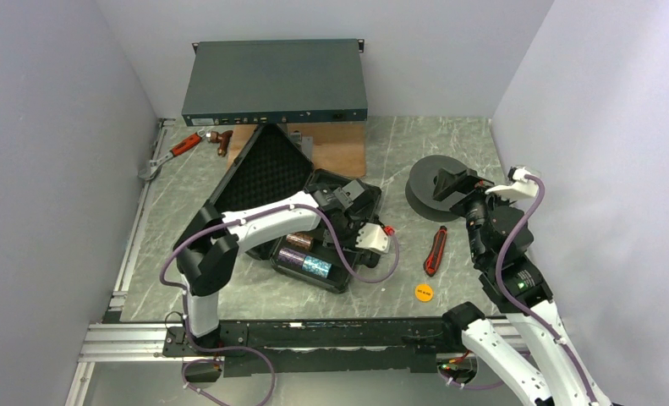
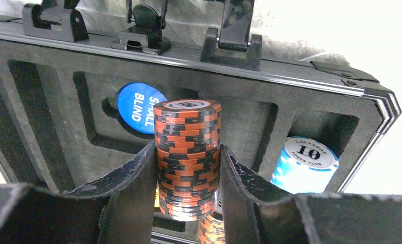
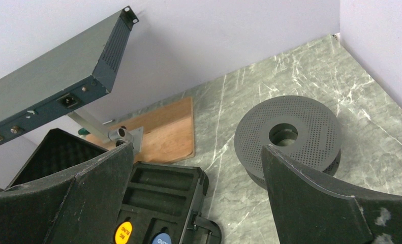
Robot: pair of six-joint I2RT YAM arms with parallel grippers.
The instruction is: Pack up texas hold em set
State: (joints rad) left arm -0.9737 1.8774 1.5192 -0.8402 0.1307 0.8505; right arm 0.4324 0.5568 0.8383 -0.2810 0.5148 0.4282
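Case (image 2: 46, 127) foam holds blue disc (image 2: 137, 108) and pale-blue chip roll (image 2: 304, 165).

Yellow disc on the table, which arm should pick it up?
Probably the right. The yellow disc lies on its side, and the right claw is open and empty. The left claw holds a chip stack.

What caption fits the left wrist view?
Left gripper holds an orange-black chip stack over the foam-lined case.
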